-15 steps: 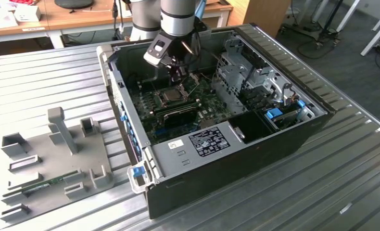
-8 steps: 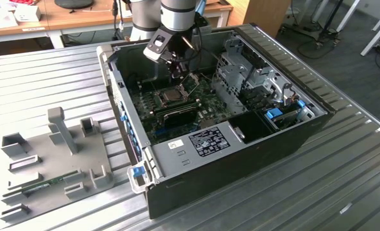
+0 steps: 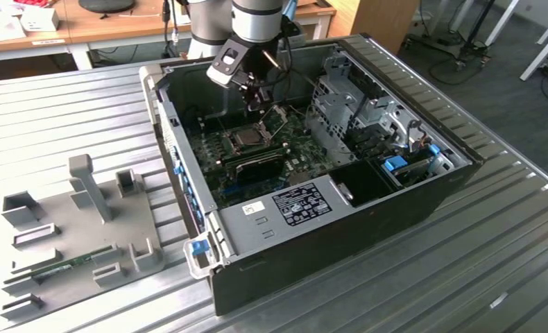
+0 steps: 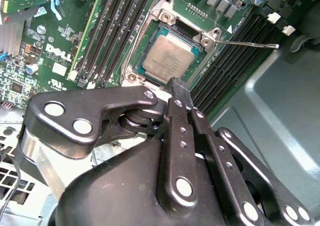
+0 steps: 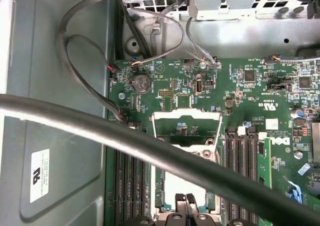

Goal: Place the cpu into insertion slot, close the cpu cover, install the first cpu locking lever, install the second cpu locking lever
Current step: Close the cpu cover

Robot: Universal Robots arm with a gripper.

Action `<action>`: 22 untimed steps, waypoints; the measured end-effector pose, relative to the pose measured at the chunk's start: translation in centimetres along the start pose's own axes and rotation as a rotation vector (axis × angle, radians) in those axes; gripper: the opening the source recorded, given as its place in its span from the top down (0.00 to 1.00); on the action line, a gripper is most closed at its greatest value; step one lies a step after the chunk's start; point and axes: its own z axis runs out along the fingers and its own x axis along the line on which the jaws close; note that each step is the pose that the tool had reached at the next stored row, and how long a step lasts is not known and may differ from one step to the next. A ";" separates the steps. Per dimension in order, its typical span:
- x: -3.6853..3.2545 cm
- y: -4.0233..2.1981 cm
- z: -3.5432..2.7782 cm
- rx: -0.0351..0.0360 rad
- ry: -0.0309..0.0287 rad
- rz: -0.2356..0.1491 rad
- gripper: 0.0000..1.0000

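Grey cpu [image 4: 167, 61] flat in insertion slot [image 4: 166, 17], top upward; cpu cover [image 5: 186, 115] raised open; tool [image 4: 179, 87] closed, just beside slot.

Your ribbed metal worktop [image 3: 61, 111] carries two things.
You have the open computer case [image 3: 348, 243] lying on its side across the middle of the worktop, open face up. Just beside it, towards the exterior view's left, a flat grey fixture plate [image 3: 71, 243] rests on the ribs. The plate carries upright posts and small holders, and a green memory stick [image 3: 66, 267] lies on it near its front edge.
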 end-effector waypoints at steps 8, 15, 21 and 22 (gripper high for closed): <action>0.00 0.42 0.01 0.0000 0.0000 0.000 0.90; 0.01 0.44 -0.32 0.0000 -0.0001 0.000 0.90; 0.03 0.45 -0.61 -0.0001 0.0001 0.000 0.90; 0.02 0.45 -0.62 0.0001 0.0000 0.000 0.90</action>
